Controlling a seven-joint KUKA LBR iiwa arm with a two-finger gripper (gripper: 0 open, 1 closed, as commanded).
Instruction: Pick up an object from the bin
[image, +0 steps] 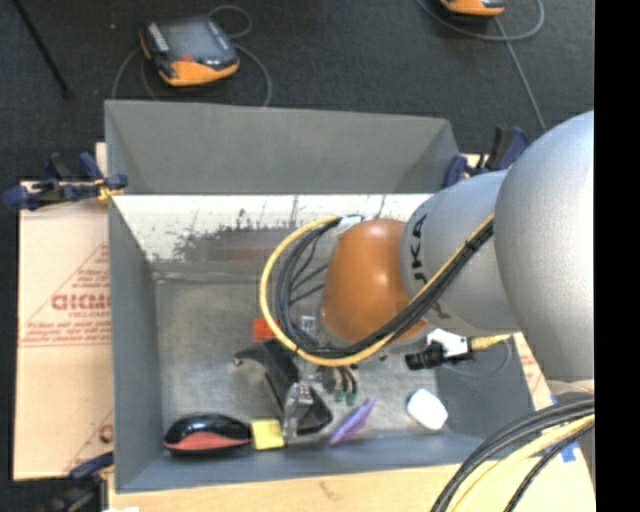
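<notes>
My gripper (300, 402) is low in the bin, near the front wall and a little left of the middle. A small yellow block (266, 434) lies just to its lower left. Beside that block rests a black and red oval thing (207, 433), like a computer mouse. A purple elongated piece (350, 422) lies just right of the gripper. A black angular thing (260, 358) sits to its upper left, with a small orange piece (261, 327) beyond it.
A white rounded object (427, 409) lies at the front right. A black and white piece (438, 350) sits above it. The arm, with its orange cover and looped cables, hides the middle and right of the bin.
</notes>
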